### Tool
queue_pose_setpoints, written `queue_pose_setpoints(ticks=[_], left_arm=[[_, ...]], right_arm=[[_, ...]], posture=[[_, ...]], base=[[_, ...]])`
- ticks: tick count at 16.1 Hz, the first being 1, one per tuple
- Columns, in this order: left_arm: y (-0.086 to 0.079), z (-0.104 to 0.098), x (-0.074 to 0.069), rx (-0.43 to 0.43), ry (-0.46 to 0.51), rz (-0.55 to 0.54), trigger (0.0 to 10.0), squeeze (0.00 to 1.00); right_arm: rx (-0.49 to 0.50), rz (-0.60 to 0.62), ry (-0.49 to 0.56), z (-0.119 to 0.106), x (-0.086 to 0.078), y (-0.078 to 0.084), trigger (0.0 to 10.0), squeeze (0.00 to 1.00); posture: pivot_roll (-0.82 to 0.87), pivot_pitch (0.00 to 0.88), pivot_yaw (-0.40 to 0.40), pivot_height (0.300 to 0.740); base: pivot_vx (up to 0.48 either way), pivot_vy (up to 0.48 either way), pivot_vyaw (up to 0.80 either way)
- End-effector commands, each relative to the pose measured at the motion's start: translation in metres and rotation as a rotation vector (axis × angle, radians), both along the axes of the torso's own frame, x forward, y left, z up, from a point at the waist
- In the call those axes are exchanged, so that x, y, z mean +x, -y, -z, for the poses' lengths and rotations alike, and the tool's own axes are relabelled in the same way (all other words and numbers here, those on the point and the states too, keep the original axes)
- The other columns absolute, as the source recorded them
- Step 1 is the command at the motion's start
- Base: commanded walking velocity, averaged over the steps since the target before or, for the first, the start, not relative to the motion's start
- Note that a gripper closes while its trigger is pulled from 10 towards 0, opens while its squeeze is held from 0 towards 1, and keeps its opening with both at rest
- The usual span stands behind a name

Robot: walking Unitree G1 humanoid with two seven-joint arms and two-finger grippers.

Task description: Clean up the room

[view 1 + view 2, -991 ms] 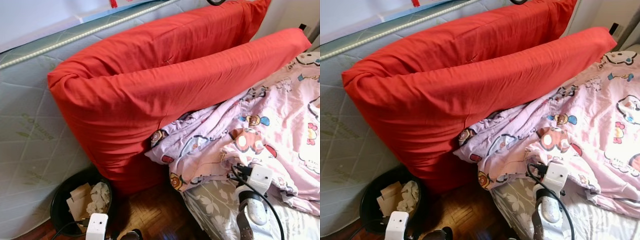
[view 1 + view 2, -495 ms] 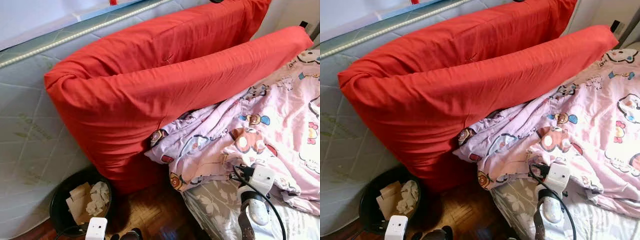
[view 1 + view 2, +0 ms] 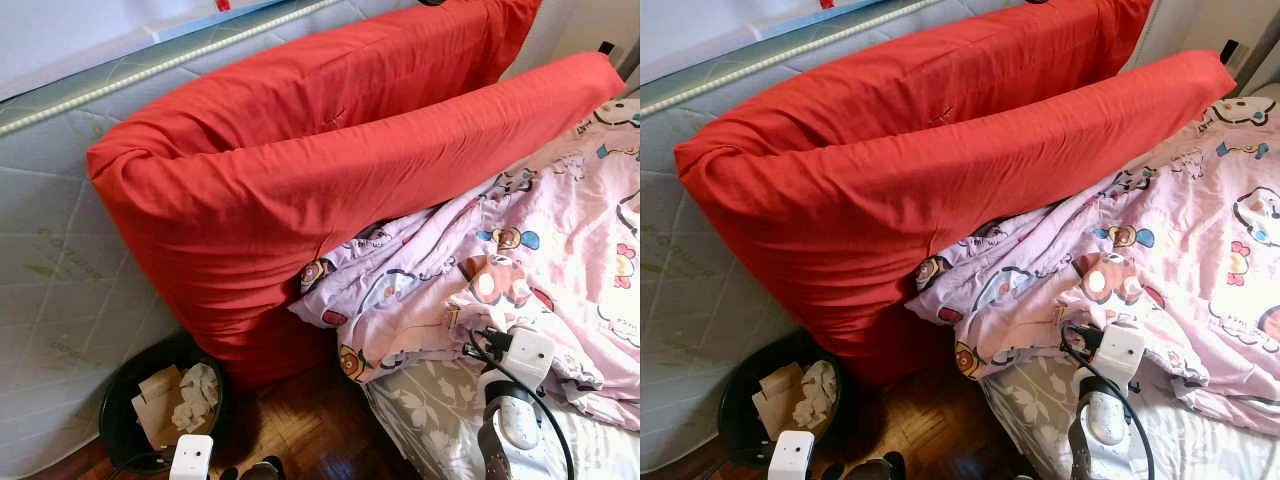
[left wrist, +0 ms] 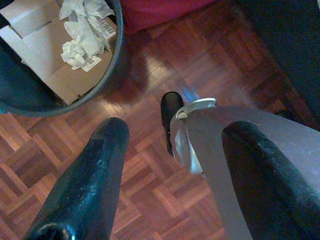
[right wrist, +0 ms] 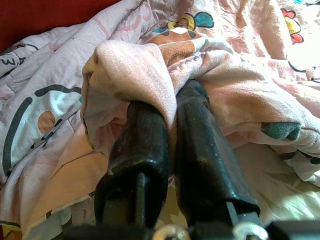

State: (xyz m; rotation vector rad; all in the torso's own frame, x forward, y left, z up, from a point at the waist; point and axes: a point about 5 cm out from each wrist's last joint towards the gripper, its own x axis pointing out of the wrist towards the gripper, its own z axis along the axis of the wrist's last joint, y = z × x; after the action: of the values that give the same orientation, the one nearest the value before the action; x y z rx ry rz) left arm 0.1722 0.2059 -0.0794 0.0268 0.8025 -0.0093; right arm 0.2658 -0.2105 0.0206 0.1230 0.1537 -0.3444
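Bedding everywhere, and the pink cartoon-print quilt is the landmark: it lies rumpled across the bed, its upper edge tucked under the long red pillow propped above it. The right gripper sits at the quilt's near edge, fingers pressed together with a fold of that fabric pinched between them. Below the quilt's corner, over the parquet floor, the left gripper hangs with its fingers spread, holding nothing, just beside the black waste bin of cardboard and crumpled paper. To do this well, I'd say pull slow and level, keeping the pinch deep so the fold doesn't slip out.
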Motion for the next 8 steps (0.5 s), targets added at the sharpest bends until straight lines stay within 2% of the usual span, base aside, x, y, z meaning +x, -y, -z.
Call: queue_pose_setpoints(ticks=[1, 8], left_arm=[[-0.0003, 0.0067, -0.0131, -0.001, -0.054, -0.012, 10.0, 0.0], [-0.0004, 0.0066, -0.0136, -0.012, -0.043, -0.038, 10.0, 0.0]], right_arm=[[-0.002, 0.009, -0.02, 0.0051, -0.0046, 0.002, 10.0, 0.0], [-0.015, 0.021, -0.015, 0.0032, -0.0029, 0.0047, 10.0, 0.0]], posture=[[0.07, 0.234, 0.044, 0.74], [0.07, 0.227, 0.043, 0.74]], base=[[0.0, 0.0, 0.0], [0.0, 0.0, 0.0]])
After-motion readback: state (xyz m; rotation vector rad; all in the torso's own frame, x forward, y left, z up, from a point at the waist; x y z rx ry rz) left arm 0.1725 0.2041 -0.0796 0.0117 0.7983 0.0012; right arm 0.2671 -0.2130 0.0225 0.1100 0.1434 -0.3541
